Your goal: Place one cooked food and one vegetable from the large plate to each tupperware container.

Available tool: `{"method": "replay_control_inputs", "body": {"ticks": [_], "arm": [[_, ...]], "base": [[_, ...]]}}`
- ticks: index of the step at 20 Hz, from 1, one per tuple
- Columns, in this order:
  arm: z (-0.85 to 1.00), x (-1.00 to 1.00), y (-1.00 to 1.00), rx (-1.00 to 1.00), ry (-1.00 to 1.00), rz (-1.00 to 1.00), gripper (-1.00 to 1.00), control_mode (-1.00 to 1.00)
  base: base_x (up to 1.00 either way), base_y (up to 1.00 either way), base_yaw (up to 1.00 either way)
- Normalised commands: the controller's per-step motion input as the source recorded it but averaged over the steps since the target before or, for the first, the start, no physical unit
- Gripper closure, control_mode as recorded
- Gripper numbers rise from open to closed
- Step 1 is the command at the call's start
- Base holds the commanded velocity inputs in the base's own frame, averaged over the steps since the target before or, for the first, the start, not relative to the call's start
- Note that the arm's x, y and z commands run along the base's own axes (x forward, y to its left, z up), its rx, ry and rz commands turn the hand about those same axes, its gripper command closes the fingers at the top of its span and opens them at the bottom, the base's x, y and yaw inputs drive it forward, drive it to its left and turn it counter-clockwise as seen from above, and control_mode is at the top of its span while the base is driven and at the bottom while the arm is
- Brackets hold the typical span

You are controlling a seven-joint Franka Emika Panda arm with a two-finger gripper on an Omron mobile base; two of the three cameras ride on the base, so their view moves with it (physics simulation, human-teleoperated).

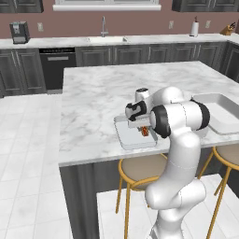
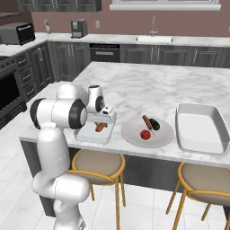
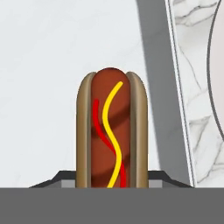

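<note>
Left base view: end effector [image 1: 144,129] low over the smaller container [image 1: 133,135] on the bench [image 1: 93,93], hot dog [image 1: 145,131] directly under it.

Right base view: tomato [image 2: 145,134] on the large plate [image 2: 164,134], right of the end effector.

Hand view: hot dog [image 3: 110,127] between the fingers, long axis pointing straight out from them; apparently clamped.

A hot dog [image 3: 111,131] is over the smaller tray [image 2: 87,134]; a red tomato [image 2: 145,134] sits on the round plate [image 2: 165,134].

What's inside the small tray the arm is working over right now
A hot dog in the gripper, over the small tray's pale floor. Nothing else shows inside, though the hand hides part of the floor from the base cameras.
</note>
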Motion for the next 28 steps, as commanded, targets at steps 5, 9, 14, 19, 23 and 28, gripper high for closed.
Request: {"method": "replay_control_inputs", "body": {"ticks": [5,9,14,19,23,28], "arm": [[0.00,0.00,0.00,0.00,0.00,0.00,-1.00,-1.00],[0.00,-0.02,0.00,0.00,0.00,0.00,-1.00,-1.00],[0.24,-0.08,-0.24,0.00,0.00,-0.01,-1.00,-1.00],[0.92,-0.10,-0.88,0.18,0.00,-0.07,-1.00,-1.00],[0.35,-0.08,-1.00,0.15,0.00,-0.13,-1.00,-1.00],[-0.15,0.00,-0.99,0.20,0.04,-0.12,-1.00,-1.00]], "base": [[0.00,0.00,0.00],[0.00,0.00,0.00],[0.00,0.00,0.00],[0.00,0.00,0.00],[0.00,0.00,0.00],[0.00,0.00,0.00]]}}
